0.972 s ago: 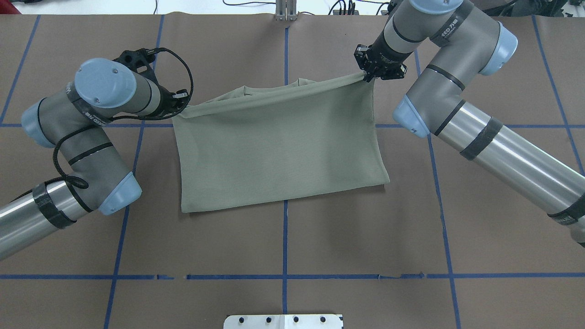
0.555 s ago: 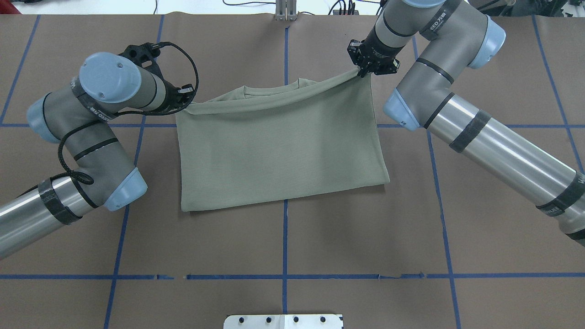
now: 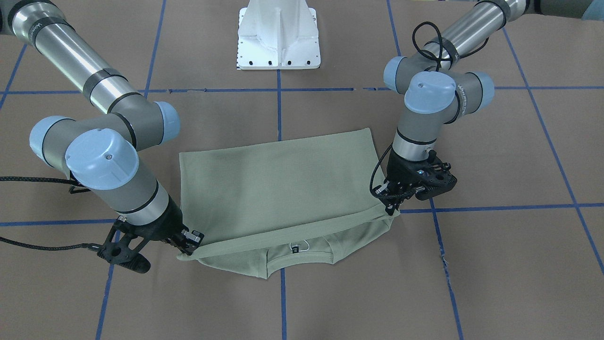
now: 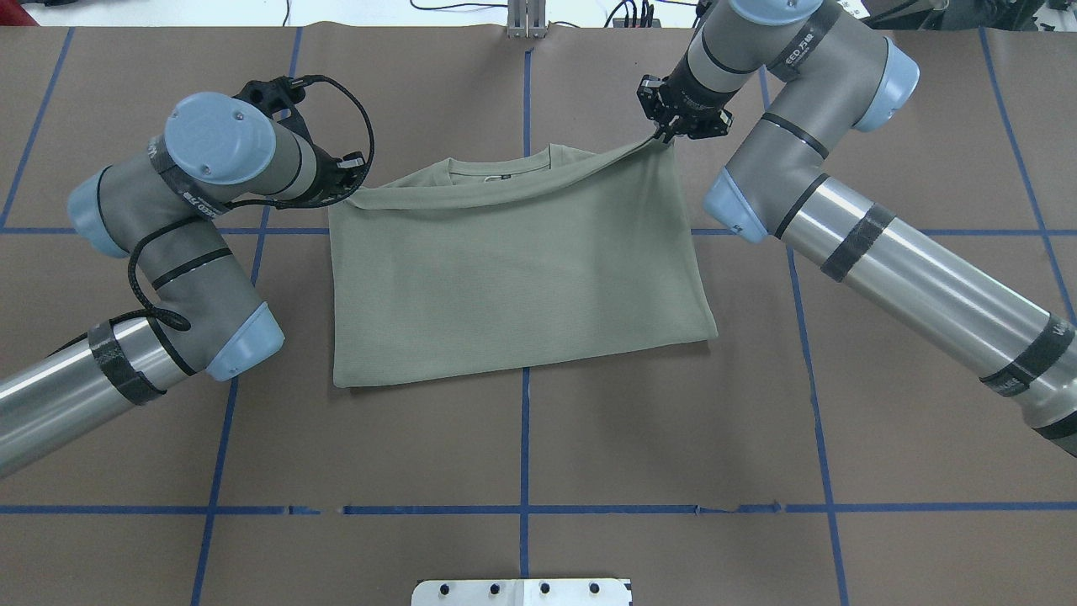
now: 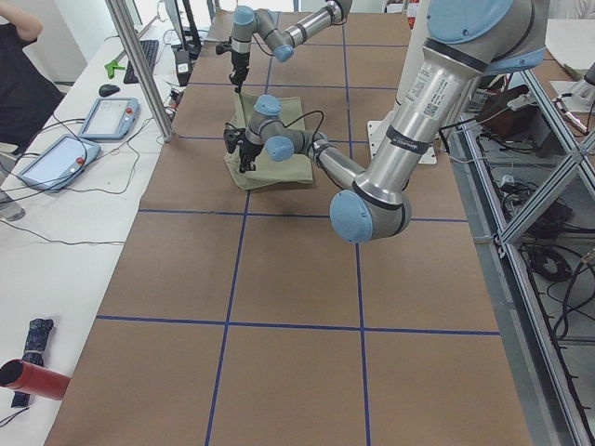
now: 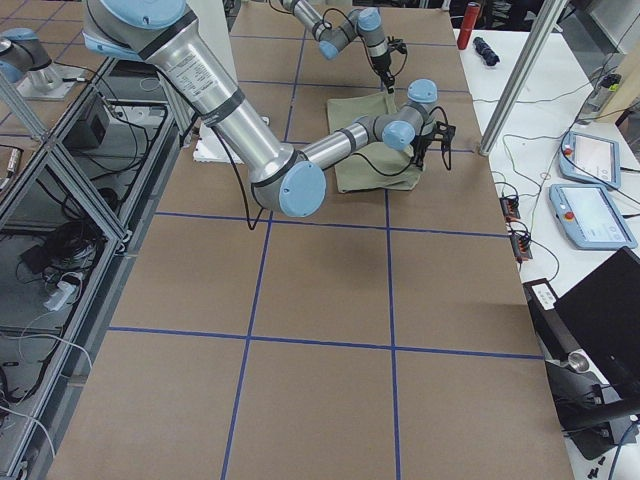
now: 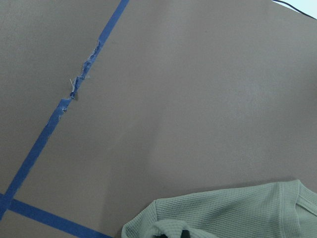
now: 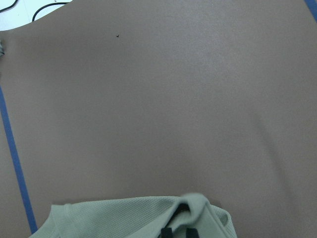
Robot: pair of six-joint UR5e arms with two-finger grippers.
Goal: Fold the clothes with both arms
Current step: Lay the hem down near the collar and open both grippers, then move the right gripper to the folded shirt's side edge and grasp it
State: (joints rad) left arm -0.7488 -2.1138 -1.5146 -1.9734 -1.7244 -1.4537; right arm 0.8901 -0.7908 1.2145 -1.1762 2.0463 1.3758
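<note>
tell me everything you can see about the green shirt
The sage-green knit shirt lies folded into a rough rectangle on the brown paper-covered table. Its edge far from the robot is lifted and stretched between the black two-finger left gripper and the right gripper, each shut on one corner. Beyond that raised edge the round neck and a white label loop show. The near fold rests flat.

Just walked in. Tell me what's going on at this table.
Two robot arms are folding a sage-green shirt on the brown table. The left gripper and the right gripper are each shut on one corner of the doubled-over edge, holding it stretched between them above the neck end. The half nearer the robot lies flat. The collar with its white loop is uncovered, so this fold is not yet laid down.
</note>
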